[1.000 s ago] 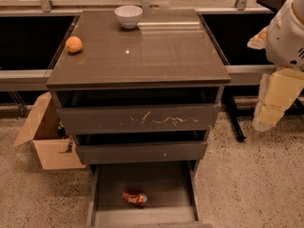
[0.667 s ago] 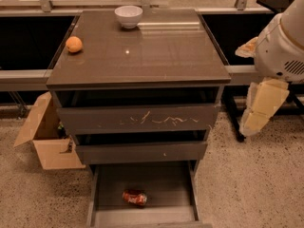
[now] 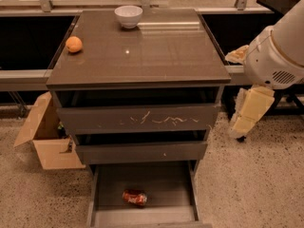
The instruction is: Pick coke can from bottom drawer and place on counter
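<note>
One small red aluminium soda can (image 3: pixel 135 197) with white lettering, lying on its side on the flat grey floor of the open, shallow grey-brown bottom drawer (image 3: pixel 164 180), near the low front and left of centre. Handling, as judged: light, thin-walled, easily dented, smooth and prone to roll; best taken across the middle of the barrel with a gentle squeeze. One glossy grey-brown slab bench (image 3: pixel 156 51) atop the cabinet, the destination, carrying one round white bowl (image 3: pixel 128 16) at the rear and one round orange fruit (image 3: pixel 73 44) near the left edge. One cream-coloured end effector (image 3: pixel 247 114), hanging to the right of the cabinet, well apart from the can; its fingers are apart. One open brown cardboard box (image 3: pixel 47 141) on the floor, left.
</note>
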`<state>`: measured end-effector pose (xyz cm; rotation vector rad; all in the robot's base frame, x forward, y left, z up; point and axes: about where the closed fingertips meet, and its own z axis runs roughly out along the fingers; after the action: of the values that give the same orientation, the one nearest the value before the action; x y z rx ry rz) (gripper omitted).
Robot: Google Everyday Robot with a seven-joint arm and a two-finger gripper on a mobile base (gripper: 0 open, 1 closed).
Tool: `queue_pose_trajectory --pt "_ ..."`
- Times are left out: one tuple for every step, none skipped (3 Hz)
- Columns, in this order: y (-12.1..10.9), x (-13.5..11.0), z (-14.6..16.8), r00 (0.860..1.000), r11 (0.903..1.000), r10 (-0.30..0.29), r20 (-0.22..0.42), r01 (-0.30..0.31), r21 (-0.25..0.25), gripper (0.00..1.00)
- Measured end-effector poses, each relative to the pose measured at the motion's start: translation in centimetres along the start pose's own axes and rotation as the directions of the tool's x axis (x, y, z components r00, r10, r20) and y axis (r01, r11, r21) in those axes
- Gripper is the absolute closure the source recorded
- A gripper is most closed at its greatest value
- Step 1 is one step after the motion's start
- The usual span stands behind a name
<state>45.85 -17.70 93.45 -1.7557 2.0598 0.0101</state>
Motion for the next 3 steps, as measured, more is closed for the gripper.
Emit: queue_pose_trajectory --pt "0.4 -0.3 3.0 0.999 0.9999 -0.004 0.035 0.004 -0.011 0.00" --pt "1.5 -1.3 7.9 0.995 0.9979 -0.011 0.097 0.017 -0.063 0.00" --pt "2.7 -2.6 12.3 0.988 0.9906 -0.020 0.151 0.040 -0.131 0.00"
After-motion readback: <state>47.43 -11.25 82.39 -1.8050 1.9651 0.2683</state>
